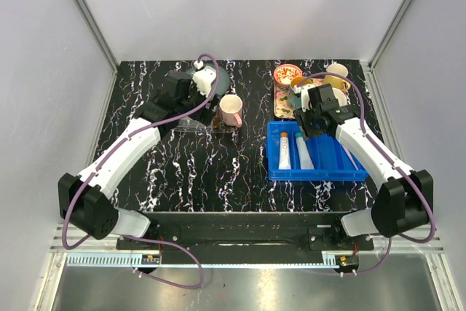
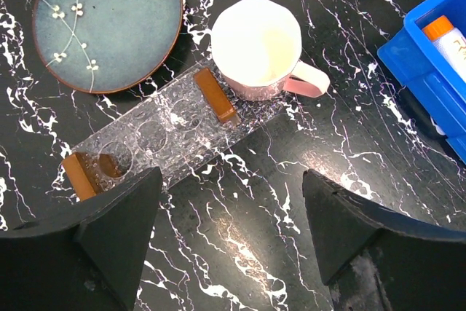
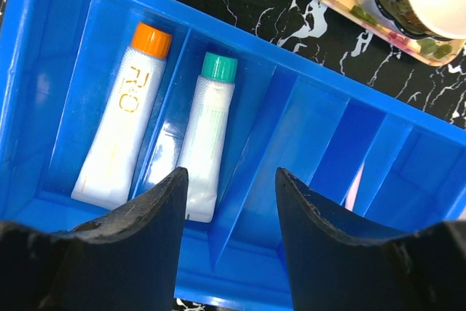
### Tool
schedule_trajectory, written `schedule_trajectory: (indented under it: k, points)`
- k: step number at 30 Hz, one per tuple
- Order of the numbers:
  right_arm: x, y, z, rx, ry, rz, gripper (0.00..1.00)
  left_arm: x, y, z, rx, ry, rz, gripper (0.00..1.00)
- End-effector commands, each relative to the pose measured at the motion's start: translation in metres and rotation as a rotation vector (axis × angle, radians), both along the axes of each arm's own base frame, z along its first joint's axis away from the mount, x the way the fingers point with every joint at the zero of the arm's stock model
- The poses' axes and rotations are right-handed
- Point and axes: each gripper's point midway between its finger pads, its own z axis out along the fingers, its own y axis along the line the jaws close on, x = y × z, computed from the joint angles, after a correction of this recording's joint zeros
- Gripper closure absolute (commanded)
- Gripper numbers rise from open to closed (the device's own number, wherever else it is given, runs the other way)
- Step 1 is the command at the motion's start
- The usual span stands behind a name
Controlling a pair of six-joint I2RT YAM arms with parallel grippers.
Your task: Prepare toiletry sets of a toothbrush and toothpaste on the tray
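Blue bin (image 3: 306, 121) is being hovered over by the right gripper (image 3: 229, 174), its fingers partly apart and gripping nothing; the teal-capped toothpaste (image 3: 207, 136) is lying just ahead of its left finger. A pick-up is judged to be in preparation: the gap needs shifting left, then lowering. The left gripper (image 2: 231, 176) is being held wide open, empty, with the tray (image 2: 167, 132) just ahead of its fingers. The toothbrush is hardly being made out: perhaps a pink sliver (image 3: 354, 189) beside the right finger.
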Motion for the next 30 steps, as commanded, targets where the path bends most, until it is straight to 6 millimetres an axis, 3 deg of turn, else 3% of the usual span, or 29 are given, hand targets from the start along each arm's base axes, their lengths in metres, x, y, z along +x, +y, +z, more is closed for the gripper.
schedule_trajectory:
  k: [1,20,30]
  points:
    - [0.014,0.005,-0.010,0.025,-0.008,-0.018,0.43,0.003,0.006,0.020,-0.016,-0.083,0.008,0.18]
    - [0.009,0.019,-0.082,0.055,0.198,-0.019,0.43,0.000,0.024,0.016,0.001,-0.090,0.045,0.18]
    - [0.006,0.016,-0.103,0.036,0.251,-0.036,0.43,-0.001,0.029,0.015,-0.007,-0.091,0.051,0.18]
